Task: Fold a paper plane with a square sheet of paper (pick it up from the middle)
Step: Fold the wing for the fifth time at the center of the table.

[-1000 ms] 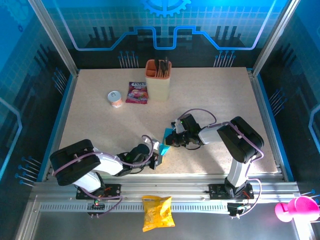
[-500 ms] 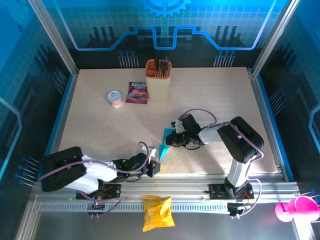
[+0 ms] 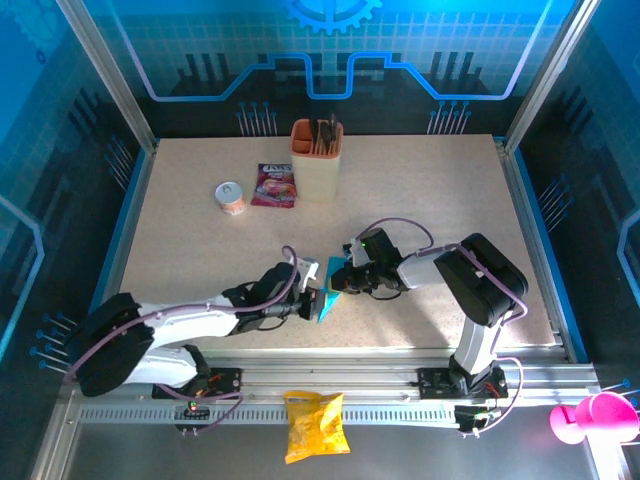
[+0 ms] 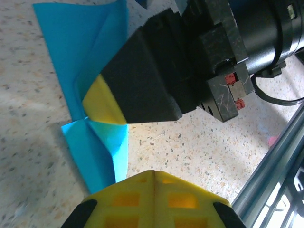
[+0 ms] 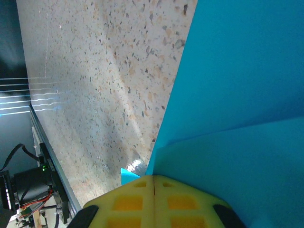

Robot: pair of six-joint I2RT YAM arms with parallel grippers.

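The square sheet of paper is bright blue and folded into a narrow, layered wedge. It lies on the speckled table near the front centre. My right gripper is shut, its tip down on the paper's middle; in the left wrist view its yellow-tipped black finger rests on the paper. My left gripper is shut too, with its tip just beside the paper's near end and nothing between the fingers. In the right wrist view the folded paper spreads ahead of the shut right gripper.
A beige cup of sticks, a pink-purple packet and a small tin stand at the back of the table. A yellow snack bag lies on the front rail. The metal rail runs close to the left gripper.
My left arm has lifted its shut gripper a little, still close to the paper's near end. The right gripper and the paper have hardly moved.
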